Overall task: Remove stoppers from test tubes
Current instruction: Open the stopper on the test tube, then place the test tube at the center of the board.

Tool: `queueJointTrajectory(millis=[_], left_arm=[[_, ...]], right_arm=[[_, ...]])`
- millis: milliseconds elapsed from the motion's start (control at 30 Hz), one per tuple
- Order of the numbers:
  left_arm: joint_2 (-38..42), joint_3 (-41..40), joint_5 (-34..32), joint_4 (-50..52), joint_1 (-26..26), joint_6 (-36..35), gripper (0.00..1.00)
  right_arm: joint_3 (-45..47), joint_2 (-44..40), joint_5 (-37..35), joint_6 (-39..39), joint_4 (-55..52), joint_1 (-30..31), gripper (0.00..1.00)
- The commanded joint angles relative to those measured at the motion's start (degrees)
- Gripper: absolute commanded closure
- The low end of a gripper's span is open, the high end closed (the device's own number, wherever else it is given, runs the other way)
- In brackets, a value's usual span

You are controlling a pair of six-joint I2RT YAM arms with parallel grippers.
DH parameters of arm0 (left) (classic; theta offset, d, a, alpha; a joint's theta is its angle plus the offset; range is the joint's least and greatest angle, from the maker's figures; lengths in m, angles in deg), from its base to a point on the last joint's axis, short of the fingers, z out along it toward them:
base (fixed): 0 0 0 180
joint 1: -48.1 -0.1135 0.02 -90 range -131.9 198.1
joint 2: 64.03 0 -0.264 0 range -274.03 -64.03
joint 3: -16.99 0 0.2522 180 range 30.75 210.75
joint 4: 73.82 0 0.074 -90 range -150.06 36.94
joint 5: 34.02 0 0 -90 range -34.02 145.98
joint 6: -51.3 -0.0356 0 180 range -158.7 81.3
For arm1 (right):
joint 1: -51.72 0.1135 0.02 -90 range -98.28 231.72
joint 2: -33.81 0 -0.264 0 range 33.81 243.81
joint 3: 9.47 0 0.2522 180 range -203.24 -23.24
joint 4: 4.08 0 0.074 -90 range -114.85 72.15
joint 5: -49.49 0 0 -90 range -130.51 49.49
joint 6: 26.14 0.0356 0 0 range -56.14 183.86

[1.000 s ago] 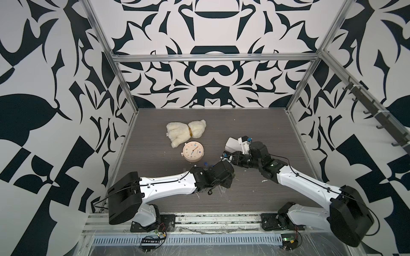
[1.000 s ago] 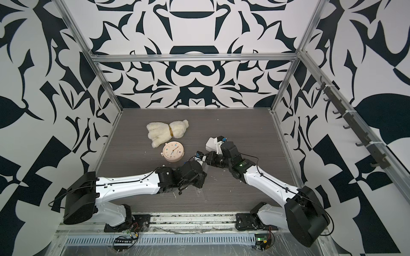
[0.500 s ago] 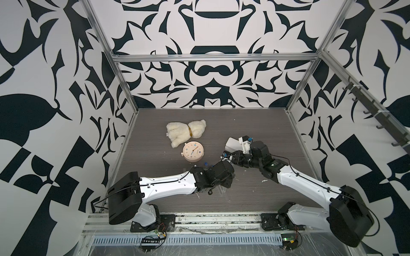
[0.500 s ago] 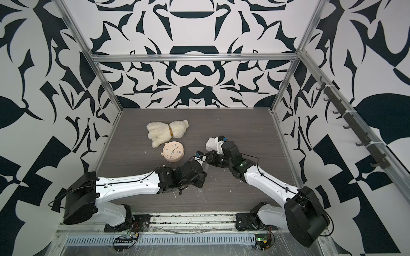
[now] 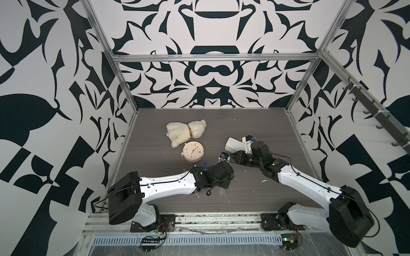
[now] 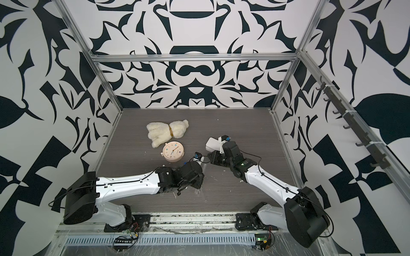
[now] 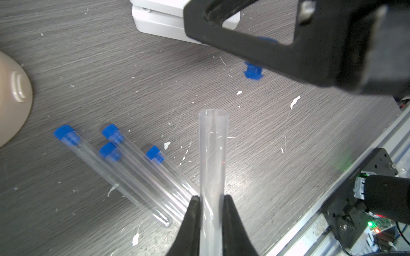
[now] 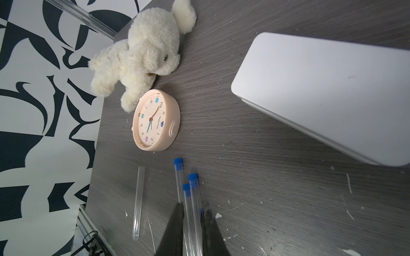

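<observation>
Between left tool (image 7: 211,206) tips: uncapped tube (image 7: 213,153) pinched, mouth outward | right tool (image 8: 192,212) closed

Bright blue stoppers (image 7: 64,132) cap clear test tubes (image 7: 124,184); peach clock (image 8: 156,120); cream plush dog (image 8: 142,51); grey woodgrain table (image 8: 255,177).

Both top views look down; wrist views hover close over the table (image 7: 111,66).

Both white-and-black arms reach low toward the table's middle. The left gripper (image 7: 210,212) clamps a clear, uncapped plastic tube (image 7: 213,155); the right gripper (image 8: 192,218) sits nearly closed.
</observation>
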Motion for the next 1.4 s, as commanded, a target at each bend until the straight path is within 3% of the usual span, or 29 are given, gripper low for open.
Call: queueJointTrajectory(millis=[0,300,700,1067,1367], left_arm=[[1.9,-1.8,-1.9,3.0,0.1,1.0,0.89],[8.9,-6.2,-7.3,13.1,-2.8,6.1,0.90],[17.7,-12.8,-5.8,22.5,-16.9,10.6,0.90],[5.6,-11.5,-0.6,18.6,-19.6,10.1,0.89],[1.5,-11.1,1.1,17.0,-20.2,10.4,0.88]], right_arm=[[-2.4,-3.2,-2.3,-1.9,-0.5,-0.2,1.00],[-1.8,-9.1,-4.5,-5.5,-7.1,-4.4,1.00],[1.8,-16.1,-6.6,-8.7,-13.8,-13.6,1.00],[4.2,-16.6,-9.1,-8.7,-14.5,-15.8,1.00],[7.4,-14.6,-9.4,-7.7,-11.3,-16.7,1.00]])
